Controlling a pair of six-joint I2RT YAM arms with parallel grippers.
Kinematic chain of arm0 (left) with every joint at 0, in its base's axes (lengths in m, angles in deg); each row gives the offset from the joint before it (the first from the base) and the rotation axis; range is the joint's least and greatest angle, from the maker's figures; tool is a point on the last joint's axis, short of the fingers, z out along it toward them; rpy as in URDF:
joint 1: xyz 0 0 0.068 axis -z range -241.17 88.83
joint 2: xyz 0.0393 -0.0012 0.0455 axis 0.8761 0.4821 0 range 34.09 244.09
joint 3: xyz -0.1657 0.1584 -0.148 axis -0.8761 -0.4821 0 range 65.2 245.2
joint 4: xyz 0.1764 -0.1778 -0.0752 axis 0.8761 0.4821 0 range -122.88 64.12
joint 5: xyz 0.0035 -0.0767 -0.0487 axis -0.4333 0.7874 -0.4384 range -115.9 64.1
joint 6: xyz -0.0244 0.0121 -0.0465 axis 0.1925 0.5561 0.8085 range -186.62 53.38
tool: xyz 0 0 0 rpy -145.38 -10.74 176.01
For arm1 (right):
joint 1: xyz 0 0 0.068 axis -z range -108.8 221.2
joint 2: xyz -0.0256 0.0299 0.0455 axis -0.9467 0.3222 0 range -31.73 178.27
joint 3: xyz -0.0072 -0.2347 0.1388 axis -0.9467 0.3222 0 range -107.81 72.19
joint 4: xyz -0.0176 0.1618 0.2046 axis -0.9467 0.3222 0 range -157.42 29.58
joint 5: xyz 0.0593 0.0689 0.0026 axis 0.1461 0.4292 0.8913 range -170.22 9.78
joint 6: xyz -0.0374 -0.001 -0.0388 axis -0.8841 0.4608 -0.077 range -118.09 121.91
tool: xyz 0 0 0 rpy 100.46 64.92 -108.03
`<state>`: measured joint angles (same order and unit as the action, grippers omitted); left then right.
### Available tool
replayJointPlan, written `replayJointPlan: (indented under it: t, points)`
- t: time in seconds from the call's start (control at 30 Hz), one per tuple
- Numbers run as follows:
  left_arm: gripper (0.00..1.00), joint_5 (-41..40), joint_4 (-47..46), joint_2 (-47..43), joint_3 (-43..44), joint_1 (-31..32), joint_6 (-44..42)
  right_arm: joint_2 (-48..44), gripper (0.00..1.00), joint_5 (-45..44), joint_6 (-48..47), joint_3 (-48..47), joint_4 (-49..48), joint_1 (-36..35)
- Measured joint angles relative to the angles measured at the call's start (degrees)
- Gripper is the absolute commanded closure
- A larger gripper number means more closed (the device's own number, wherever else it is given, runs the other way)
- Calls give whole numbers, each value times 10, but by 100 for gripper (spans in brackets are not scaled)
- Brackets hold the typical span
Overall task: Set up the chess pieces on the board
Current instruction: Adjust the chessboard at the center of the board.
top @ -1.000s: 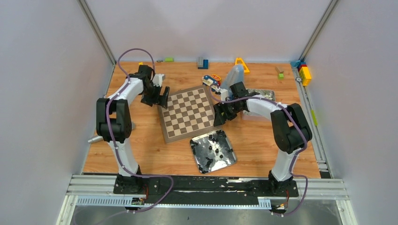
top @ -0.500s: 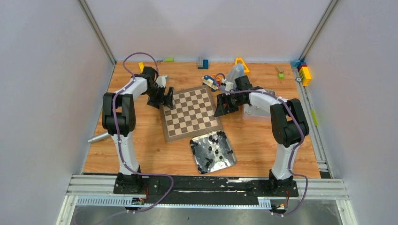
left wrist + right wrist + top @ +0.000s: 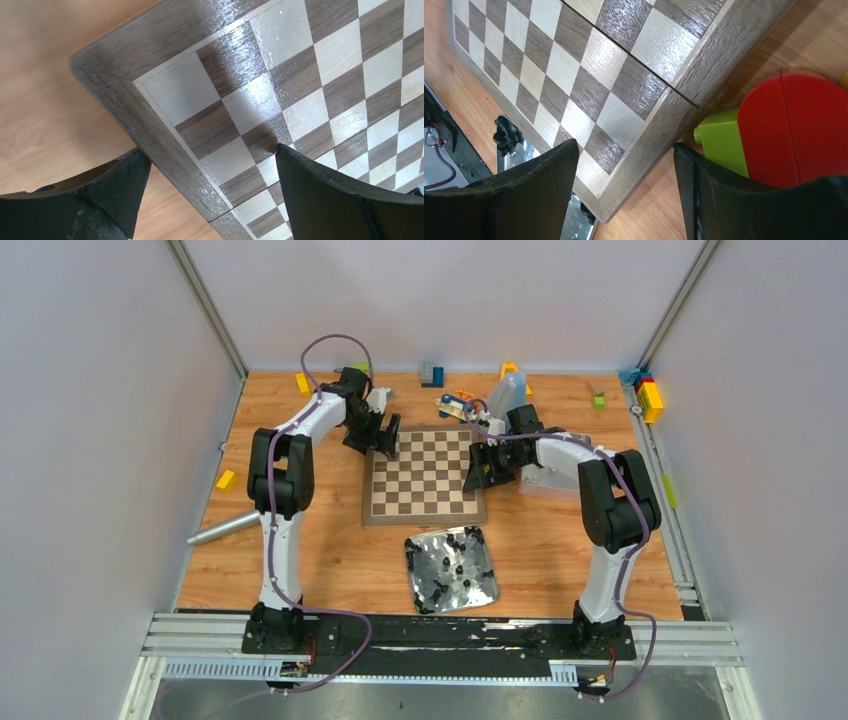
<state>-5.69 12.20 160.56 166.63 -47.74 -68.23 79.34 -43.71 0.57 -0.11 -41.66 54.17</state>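
Note:
The board [image 3: 425, 480] lies flat mid-table with no pieces on it. The black chess pieces [image 3: 452, 562] lie heaped in a silver tray [image 3: 418, 548] just in front of it. My left gripper [image 3: 388, 439] is open at the board's far left corner. In the left wrist view the gripper [image 3: 212, 151] straddles the board's [image 3: 280, 65] brown border, one finger over the table and one on the squares. My right gripper [image 3: 478, 468] is open at the board's right edge. In the right wrist view it [image 3: 626, 145] straddles the right edge of the board [image 3: 574, 65].
A green and red toy block [image 3: 774, 130] lies against my right finger. A clear plastic box [image 3: 552, 483] sits under the right arm. Coloured blocks line the back edge, a yellow block [image 3: 227, 479] and a metal cylinder [image 3: 222, 528] lie at left.
The board has turned square to the table and slid right and away. My left gripper moved right with its corner. My right gripper shifted slightly away along its edge.

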Motion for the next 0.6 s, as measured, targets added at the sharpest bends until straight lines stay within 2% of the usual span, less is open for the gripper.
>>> replayJointPlan:
  t: [0.27, 0.6]
  points:
    - [0, -2, 15, 59, 98, 32, -1, -21, 29, -18, -1, 31, -1, 16]
    - [0, 0, 15, 66, 110, 54, 0, -59, 28, -30, -35, 34, 20, 52]
